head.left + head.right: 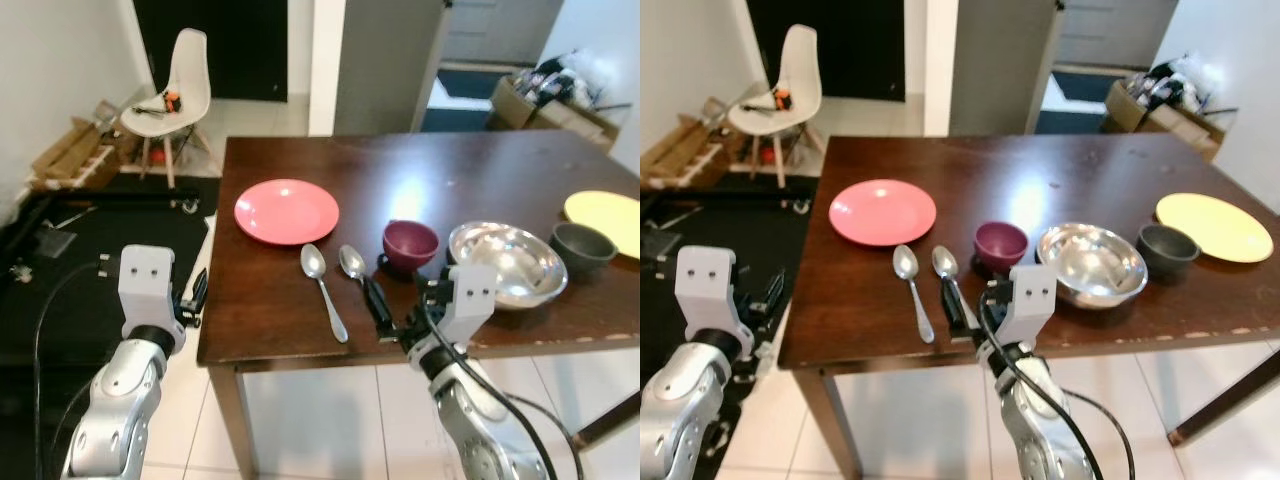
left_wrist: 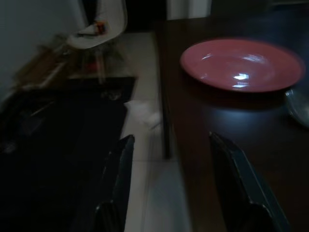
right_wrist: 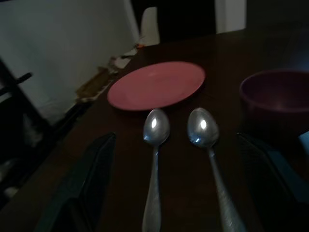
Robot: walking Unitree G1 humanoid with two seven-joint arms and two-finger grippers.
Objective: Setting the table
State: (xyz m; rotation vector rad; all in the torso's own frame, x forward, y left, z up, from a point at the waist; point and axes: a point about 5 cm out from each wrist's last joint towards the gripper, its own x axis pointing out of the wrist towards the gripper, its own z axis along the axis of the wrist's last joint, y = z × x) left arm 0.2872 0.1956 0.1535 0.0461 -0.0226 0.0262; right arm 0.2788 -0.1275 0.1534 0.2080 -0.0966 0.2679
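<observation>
On the dark wooden table (image 1: pixel 480 165) lie a pink plate (image 1: pixel 286 210) and, just in front of it, two silver spoons (image 1: pixel 323 290) (image 1: pixel 352 262) side by side. A maroon bowl (image 1: pixel 410 243) stands right of the spoons. My right gripper (image 1: pixel 400 310) is at the table's front edge, open. In the right wrist view both spoons (image 3: pixel 155 145) (image 3: pixel 205 140) lie between its spread fingers (image 3: pixel 91 179). My left gripper (image 2: pixel 172 139) is open and holds nothing; it hangs beside the table's left edge, pointing toward the pink plate (image 2: pixel 241 65).
A steel bowl (image 1: pixel 505 262), a dark grey bowl (image 1: pixel 582 248) and a yellow plate (image 1: pixel 605 215) stand on the table's right side. On the floor to the left are a white chair (image 1: pixel 175 90), cardboard (image 1: pixel 70 150) and a black mat (image 1: pixel 90 250). Boxes (image 1: pixel 550 95) sit at the back right.
</observation>
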